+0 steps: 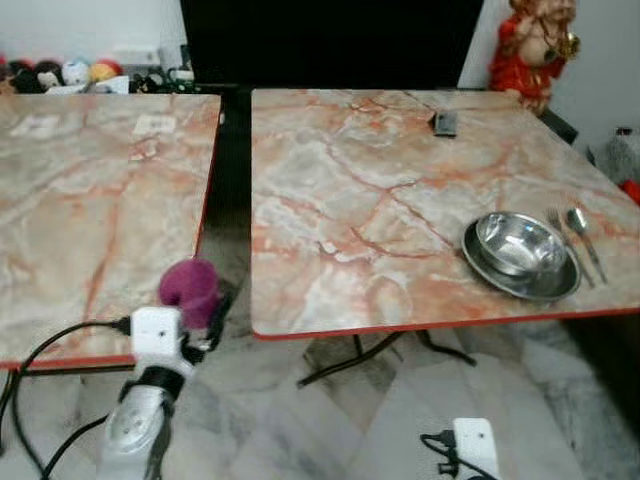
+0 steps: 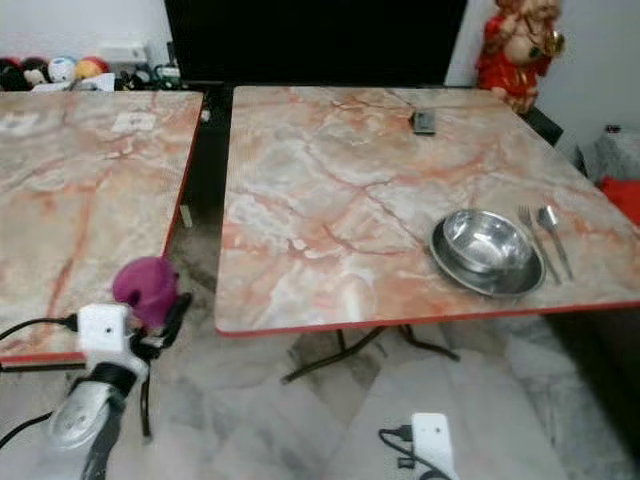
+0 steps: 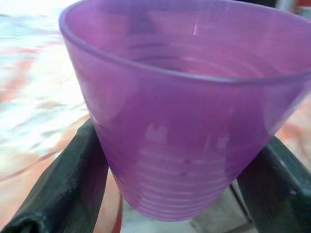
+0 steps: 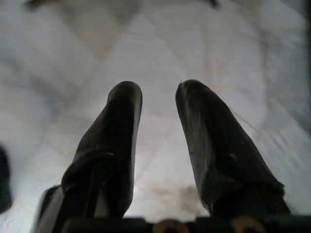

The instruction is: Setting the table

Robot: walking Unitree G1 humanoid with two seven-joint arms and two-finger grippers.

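Note:
A purple plastic cup [image 3: 184, 116] sits between the two black fingers of my left gripper [image 1: 200, 300], which is shut on it, held over the gap between the two marble tables near the left table's front corner. On the right table [image 1: 380, 200] near its front right lies a steel bowl [image 1: 520, 245] on a steel plate [image 1: 500, 275], with a fork [image 1: 570, 245] and a spoon [image 1: 585, 240] just to its right. My right gripper [image 4: 155, 131] hangs low over the floor, open with nothing between its fingers.
A second marble table [image 1: 90, 200] stands at the left, with a dark gap between the two. A small dark phone-like object [image 1: 445, 123] lies at the right table's far edge. A red figurine [image 1: 530, 45] stands at the back right. Toys [image 1: 60, 72] line the back left.

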